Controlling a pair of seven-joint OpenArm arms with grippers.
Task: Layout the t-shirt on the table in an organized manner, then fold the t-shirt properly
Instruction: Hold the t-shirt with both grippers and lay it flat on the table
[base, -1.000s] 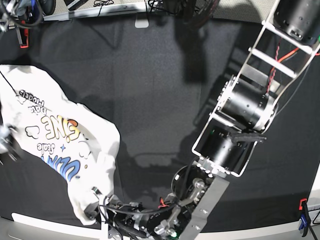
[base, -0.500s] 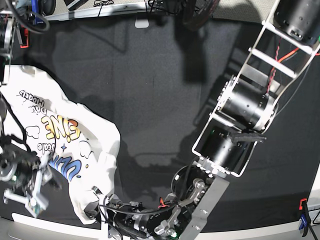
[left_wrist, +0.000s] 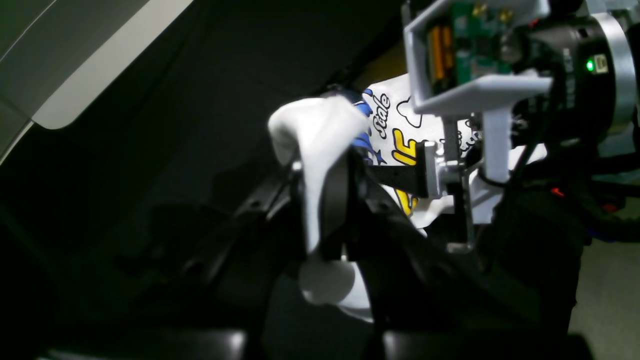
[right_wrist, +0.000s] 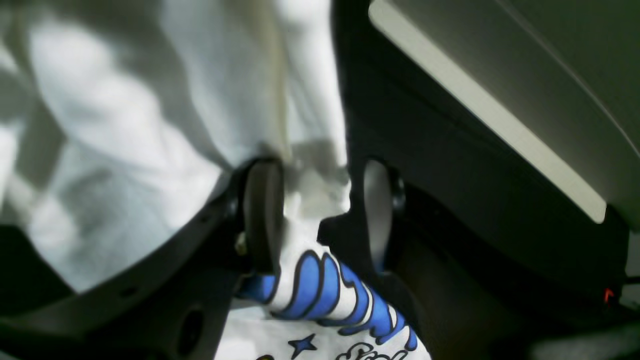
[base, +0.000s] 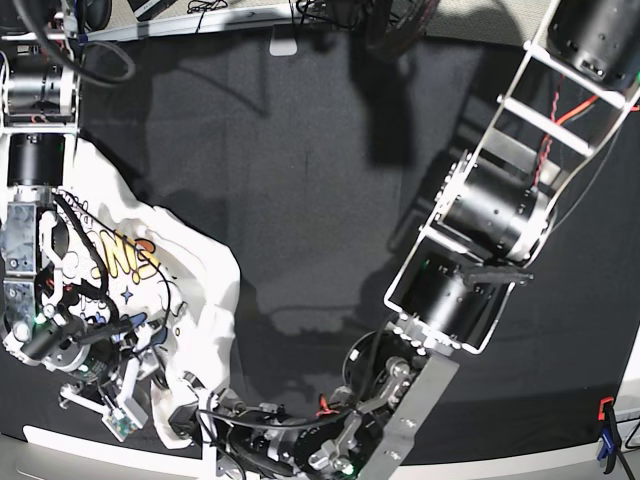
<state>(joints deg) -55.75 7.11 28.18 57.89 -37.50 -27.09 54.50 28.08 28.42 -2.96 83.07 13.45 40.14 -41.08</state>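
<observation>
Cloth is where your attention belongs: the t-shirt (base: 190, 290) lies bunched at the near left of the table (base: 320, 160) in the base view, its printed front facing up, with one white corner drawn toward the front edge. Your left gripper (left_wrist: 327, 200) is pinched shut on that corner; in the left wrist view a fold of white fabric is squeezed between the dark jaws and spills out above and below them. Your right gripper (right_wrist: 315, 215) sits with its jaws apart, straddling the shirt's edge: in the right wrist view, white cloth and a strip of blue lettering pass between the two pads (right_wrist: 262, 215), but you can see a clear gap on the other pad's side, so nothing is clamped there.

Compare this with the earlier base frames. A second ago the right arm was barely in the picture at the left edge, and the whole print, the yellow, orange and blue letters, lay exposed. Half a second ago its gripper had come in over the left side of the shirt. Now the right arm (base: 40, 200) stretches down the left side across the garment, covering much of the print, and its gripper (base: 110, 370) is in the air at the lifted part of the shirt, close to the left gripper (base: 195, 415). The left arm (base: 480, 230) holds the same pose throughout
</observation>
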